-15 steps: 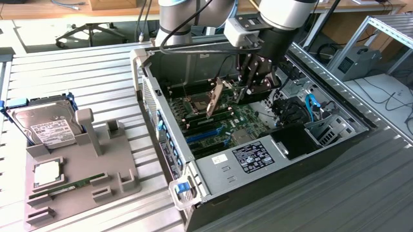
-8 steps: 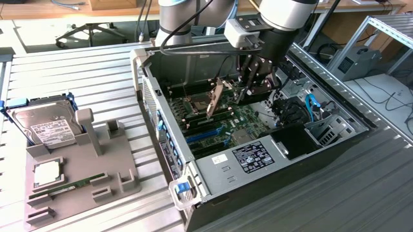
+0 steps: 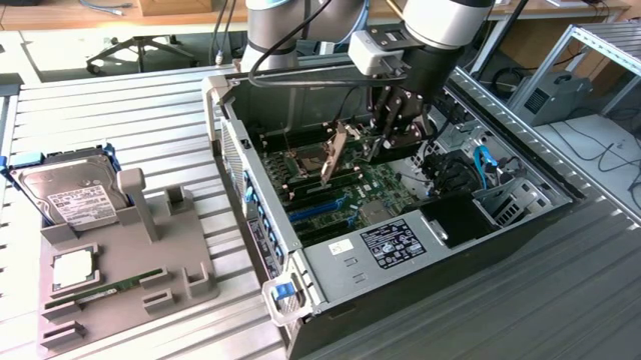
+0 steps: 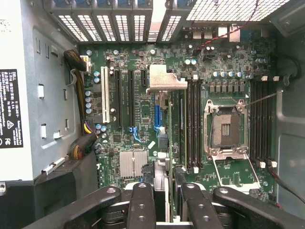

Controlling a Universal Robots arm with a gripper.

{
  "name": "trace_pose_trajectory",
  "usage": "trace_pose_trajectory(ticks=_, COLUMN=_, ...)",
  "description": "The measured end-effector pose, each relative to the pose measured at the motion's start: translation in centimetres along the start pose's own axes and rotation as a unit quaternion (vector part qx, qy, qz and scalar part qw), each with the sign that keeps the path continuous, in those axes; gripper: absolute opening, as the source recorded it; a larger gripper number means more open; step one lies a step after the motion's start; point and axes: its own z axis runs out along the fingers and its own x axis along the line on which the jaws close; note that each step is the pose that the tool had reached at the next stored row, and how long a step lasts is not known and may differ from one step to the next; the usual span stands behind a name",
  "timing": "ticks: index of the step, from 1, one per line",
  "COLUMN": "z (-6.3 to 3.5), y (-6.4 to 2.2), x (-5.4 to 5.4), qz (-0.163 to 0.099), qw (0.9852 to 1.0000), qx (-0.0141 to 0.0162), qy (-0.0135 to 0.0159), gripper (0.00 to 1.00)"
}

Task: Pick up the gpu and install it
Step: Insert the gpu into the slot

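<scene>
The gpu (image 3: 338,152) hangs on edge inside the open computer case (image 3: 376,259), its silver end bracket toward the exterior view's left. My gripper (image 3: 389,135) reaches down into the case and is shut on the card's other end. In the wrist view the gpu (image 4: 165,81) is seen edge-on, running from its silver bracket back to my gripper (image 4: 167,205), whose black fingers (image 4: 142,205) clamp it from both sides. The card hovers above the green motherboard (image 4: 143,95), roughly over the blue slot (image 4: 157,117). How far it stands above the slot I cannot tell.
A grey fixture (image 3: 150,255) at the exterior view's left holds a hard drive (image 3: 70,199), a processor (image 3: 72,268) and a memory stick (image 3: 110,289). Inside the case are the open processor socket (image 4: 228,129), blue cables (image 3: 486,165) and the case walls close around the arm.
</scene>
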Motion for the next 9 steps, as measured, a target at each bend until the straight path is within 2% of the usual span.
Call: trace_pose_trajectory(ticks=9, z=0.09, y=0.00, x=0.17, qz=0.000, qw=1.0000, qx=0.0000, qy=0.0000, gripper=0.27)
